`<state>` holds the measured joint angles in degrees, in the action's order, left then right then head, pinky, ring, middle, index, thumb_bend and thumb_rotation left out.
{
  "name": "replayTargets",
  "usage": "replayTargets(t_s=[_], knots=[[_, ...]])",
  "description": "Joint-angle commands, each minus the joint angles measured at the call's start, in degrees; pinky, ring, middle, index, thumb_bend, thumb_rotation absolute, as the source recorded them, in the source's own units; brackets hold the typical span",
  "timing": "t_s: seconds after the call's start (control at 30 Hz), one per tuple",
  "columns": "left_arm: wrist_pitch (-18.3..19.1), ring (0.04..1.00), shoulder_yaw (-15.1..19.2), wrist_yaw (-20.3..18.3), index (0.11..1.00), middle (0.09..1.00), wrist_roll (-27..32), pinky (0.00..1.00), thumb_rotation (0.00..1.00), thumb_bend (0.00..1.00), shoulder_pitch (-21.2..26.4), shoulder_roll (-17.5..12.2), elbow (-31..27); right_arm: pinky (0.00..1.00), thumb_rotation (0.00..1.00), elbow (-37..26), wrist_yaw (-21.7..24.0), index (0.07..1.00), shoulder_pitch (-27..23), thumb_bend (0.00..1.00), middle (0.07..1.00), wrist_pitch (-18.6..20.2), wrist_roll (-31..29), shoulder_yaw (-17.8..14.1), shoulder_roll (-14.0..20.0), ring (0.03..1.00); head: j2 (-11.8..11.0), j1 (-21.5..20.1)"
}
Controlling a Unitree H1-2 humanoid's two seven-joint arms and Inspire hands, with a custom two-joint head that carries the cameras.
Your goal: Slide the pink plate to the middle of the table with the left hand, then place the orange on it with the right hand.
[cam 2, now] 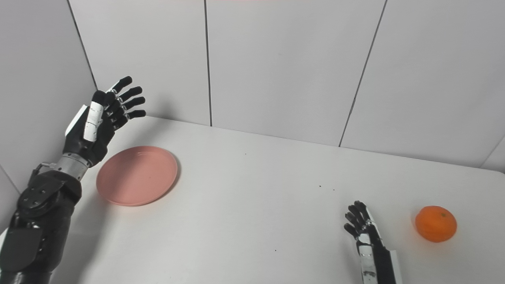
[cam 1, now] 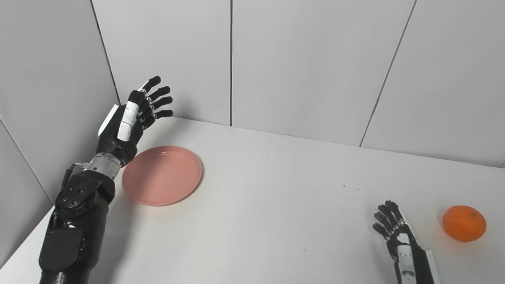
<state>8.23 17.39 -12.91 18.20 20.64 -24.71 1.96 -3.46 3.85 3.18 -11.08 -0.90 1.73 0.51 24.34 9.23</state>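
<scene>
Left hand: your left hand [cam 1: 132, 118] is raised above the table's far-left corner with its fingers [cam 1: 159, 94] spread and nothing in them; it hangs just behind the plate's left rim, apparently not touching it.
Pink plate: the pink plate [cam 1: 162, 175] lies flat on the left side of the table [cam 1: 276, 205], well short of the middle; it looks rigid, shallow and smooth-glazed, so judge it likely to glide easily on the white top and to skid if shoved hard.
Where to press: you need not lift it; lay your fingertips on the raised left rim or flat inside the dish and push steadily rightward; pressing one edge too hard may tip it.
Right hand: your right hand [cam 1: 398, 236] rests low near the front right, fingers loosely apart, holding nothing.
Orange: the orange [cam 1: 464, 223] sits just to the right of that hand, apart from it; it looks firm, round and prone to roll, so wrap it from the sides or above, and set it down gently.
</scene>
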Motion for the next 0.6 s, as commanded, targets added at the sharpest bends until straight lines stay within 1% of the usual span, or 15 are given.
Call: replayTargets(t_s=[0.0,0.1,0.13,0.23,0.3,0.37,0.5,0.57], knots=[[-1.88,0.867,1.2,0.16,0.937,0.877,0.04,0.78,0.92,0.96,3.05,-2.87,0.34,0.86,1.0,6.51,0.28,0.903,3.59,0.8,0.889,-1.77,-0.75,0.82,-1.04,0.876,0.08,0.07],[-1.81,0.868,1.72,0.42,0.946,0.89,-0.03,0.75,0.92,0.96,3.59,-3.78,1.91,0.84,1.0,6.3,0.36,0.9,3.71,0.8,0.885,-1.78,-0.87,0.75,-0.96,0.869,0.24,0.17],[-1.87,0.867,1.83,0.45,0.93,0.891,-0.11,0.76,0.93,0.95,3.77,-4.06,2.38,0.84,1.0,6.23,0.39,0.9,3.75,0.8,0.883,-1.74,-0.92,0.72,-0.94,0.866,0.24,0.17],[-2.13,0.86,2.54,0.09,0.918,0.885,0.61,0.77,0.93,0.94,4.5,-4.77,4.56,0.83,1.0,6.06,0.52,0.896,3.86,0.8,0.879,-1.55,-0.95,0.64,-0.8,0.86,0.31,0.28],[-2.85,0.871,3.19,-0.45,0.946,0.892,1.59,0.78,0.92,0.93,5.06,-4.9,6.82,0.84,1.0,6.04,0.59,0.897,3.87,0.81,0.881,-1.29,-0.91,0.59,-0.74,0.865,0.32,0.28],[-4.31,0.878,3.57,-0.93,0.965,0.902,1.86,0.78,0.92,0.93,5.55,-5.03,9.95,0.84,1.0,6.24,0.58,0.896,3.81,0.81,0.879,-1.64,-0.74,0.59,-0.71,0.862,0.33,0.26],[-7.15,0.885,4.16,-2.09,0.954,0.903,2.74,0.81,0.89,0.95,6.37,-5.21,16.12,0.84,1.0,6.21,0.64,0.896,3.86,0.81,0.878,-1.6,-0.89,0.61,-0.76,0.862,0.44,0.18],[-9.78,0.876,4.41,-2.97,0.947,0.895,3.08,0.79,0.87,0.96,6.64,-5.14,20.13,0.83,1.0,6.02,0.72,0.894,3.91,0.83,0.875,-1.25,-1.11,0.58,-0.77,0.855,0.44,0.18]])
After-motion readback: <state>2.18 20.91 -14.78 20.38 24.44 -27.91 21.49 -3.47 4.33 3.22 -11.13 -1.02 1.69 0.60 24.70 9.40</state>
